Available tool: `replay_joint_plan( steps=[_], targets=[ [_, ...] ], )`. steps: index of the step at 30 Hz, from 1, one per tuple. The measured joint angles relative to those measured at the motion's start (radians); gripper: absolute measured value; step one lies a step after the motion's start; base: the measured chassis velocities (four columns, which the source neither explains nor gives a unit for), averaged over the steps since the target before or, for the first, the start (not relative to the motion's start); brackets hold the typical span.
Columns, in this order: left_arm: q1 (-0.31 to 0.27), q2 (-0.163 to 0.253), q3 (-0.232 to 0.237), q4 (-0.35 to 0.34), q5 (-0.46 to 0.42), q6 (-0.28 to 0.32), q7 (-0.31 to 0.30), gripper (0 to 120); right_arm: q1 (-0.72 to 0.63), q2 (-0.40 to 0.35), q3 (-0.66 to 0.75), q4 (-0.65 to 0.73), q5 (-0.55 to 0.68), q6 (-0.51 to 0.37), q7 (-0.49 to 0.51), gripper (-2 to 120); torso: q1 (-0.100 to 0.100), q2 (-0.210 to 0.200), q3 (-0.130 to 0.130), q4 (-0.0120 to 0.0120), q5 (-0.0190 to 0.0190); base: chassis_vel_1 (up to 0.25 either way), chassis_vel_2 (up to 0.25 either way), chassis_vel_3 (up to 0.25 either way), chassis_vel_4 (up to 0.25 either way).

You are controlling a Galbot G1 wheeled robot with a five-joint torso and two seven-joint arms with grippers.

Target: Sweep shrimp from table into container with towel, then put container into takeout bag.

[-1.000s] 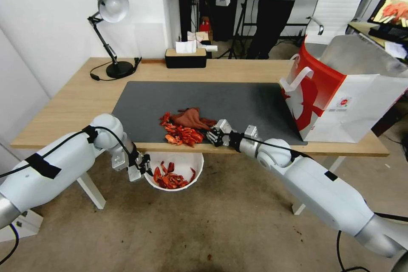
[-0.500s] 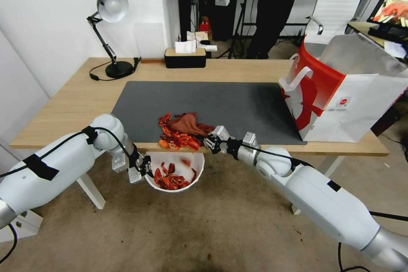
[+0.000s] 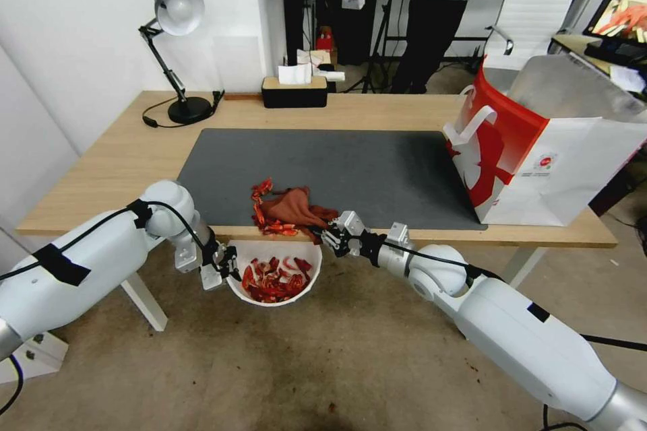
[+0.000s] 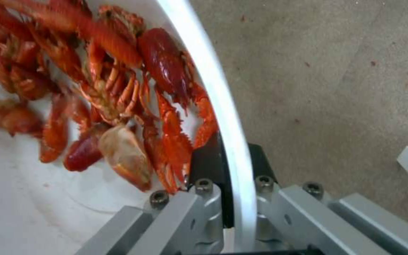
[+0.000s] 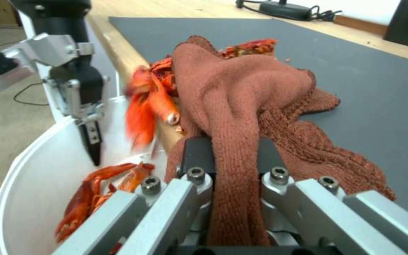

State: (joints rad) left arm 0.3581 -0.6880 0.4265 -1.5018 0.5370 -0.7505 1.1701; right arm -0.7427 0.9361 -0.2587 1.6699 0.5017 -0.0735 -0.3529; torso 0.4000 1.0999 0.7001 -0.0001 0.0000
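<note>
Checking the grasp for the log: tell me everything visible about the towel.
The towel is a small rust-brown knitted cloth, matte and wrinkled, bunched into a humped fold. It lies on the dark mat at the near edge of the table, one end pinched in the right pincer, which is shut on it. Shrimp lie against its left side at the table edge, above the white bowl that the left pincer holds by the rim.

no text is legible; the takeout bag (image 3: 539, 148) carries a small logo too tiny to read.
</note>
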Motion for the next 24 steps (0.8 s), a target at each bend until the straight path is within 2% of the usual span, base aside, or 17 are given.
replay_joint_plan(
  steps=[24],
  targets=[
    [0.009,0.006,-0.008,-0.001,0.002,0.002,0.001,0,-0.078,-0.022,0.004,0.099,-0.030,-0.006,-0.013,5,0.000,0.000,0.000,0.0002,-0.0001,0.000,0.000,0.000,0.000]
  ],
)
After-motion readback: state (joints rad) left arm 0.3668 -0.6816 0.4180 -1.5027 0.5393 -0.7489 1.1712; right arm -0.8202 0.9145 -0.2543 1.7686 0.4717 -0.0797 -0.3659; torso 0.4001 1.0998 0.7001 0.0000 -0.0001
